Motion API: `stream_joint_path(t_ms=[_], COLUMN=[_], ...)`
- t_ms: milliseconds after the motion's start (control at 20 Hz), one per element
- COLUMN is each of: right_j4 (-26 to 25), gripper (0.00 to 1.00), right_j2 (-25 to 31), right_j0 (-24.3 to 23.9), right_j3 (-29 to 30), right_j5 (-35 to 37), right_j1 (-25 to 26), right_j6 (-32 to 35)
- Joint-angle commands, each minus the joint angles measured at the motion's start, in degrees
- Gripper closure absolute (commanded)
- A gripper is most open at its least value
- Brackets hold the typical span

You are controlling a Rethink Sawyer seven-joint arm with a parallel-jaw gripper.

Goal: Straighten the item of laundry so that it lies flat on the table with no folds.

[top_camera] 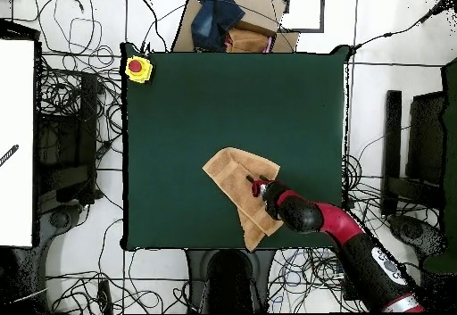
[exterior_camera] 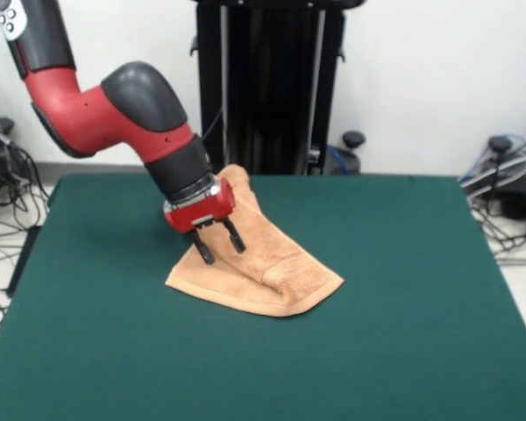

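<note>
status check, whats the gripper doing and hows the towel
Gripper open, low over towel. Towel folded, flat on table. Nothing in the way.

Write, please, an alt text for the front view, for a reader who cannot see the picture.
A red and black robot arm reaches down from the upper left, its open gripper just above a light orange-tan terry towel. The towel lies folded on the dark green felt-topped table, narrowing toward the far edge. A black pedestal stands behind the table.
</note>
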Motion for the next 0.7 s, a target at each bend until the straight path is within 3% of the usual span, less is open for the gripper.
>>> stream_joint_path(t_ms=[50, 350, 700], right_j4=[3.4, 5.3, 4.4], gripper=[0.00, 0.00, 0.00], right_j2=[1.9, 1.7, 1.2], right_j0=[2.6, 3.9, 2.4], right_j3=[-4.3, -2.1, -5.5], right_j5=[6.9, 9.3, 7.3], right_j1=[-3.3, -9.5, -3.7], right_j6=[-7.0, -6.2, -9.8])
